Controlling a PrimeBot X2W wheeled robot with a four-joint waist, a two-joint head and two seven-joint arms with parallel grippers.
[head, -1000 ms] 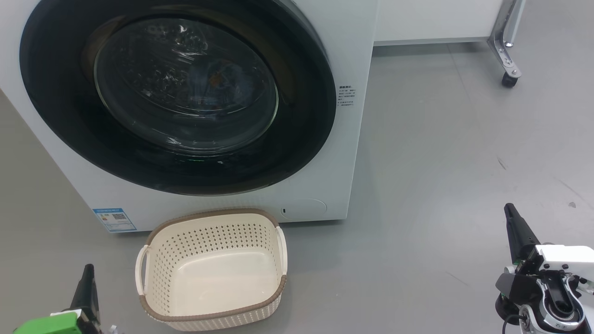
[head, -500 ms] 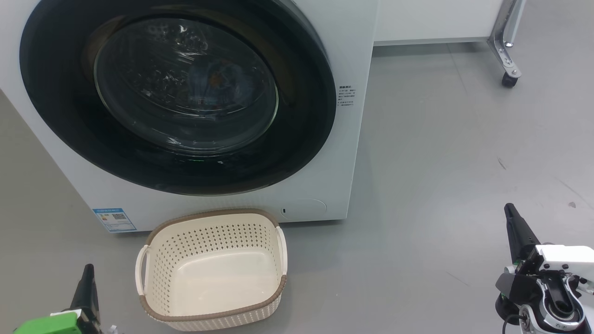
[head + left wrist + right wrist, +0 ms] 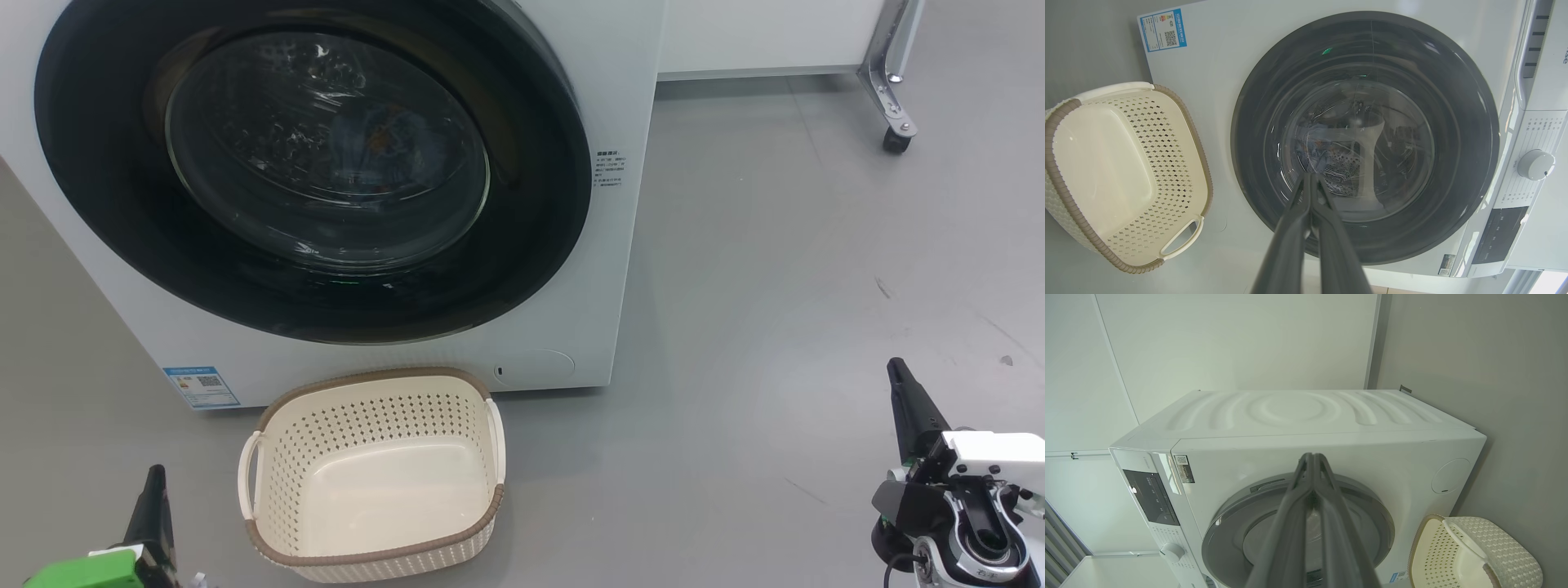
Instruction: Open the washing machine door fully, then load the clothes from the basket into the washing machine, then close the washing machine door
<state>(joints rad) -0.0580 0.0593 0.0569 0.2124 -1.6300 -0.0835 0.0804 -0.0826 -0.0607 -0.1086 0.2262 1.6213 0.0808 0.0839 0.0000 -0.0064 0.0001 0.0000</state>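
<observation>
With left tool (image 3: pixel 1310 176) and right tool (image 3: pixel 1312 456) staying pressed together, nothing is changing: ahead, the washing machine door (image 3: pixel 310 171) is sitting shut over the clothes (image 3: pixel 1316 149), basket (image 3: pixel 375 377) bare beside the left tool, task apparently complete.

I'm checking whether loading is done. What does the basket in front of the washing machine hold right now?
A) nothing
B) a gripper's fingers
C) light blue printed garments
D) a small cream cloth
A: the basket is bare inside, down to its smooth cream floor, in both the head view and the left wrist view.
</observation>
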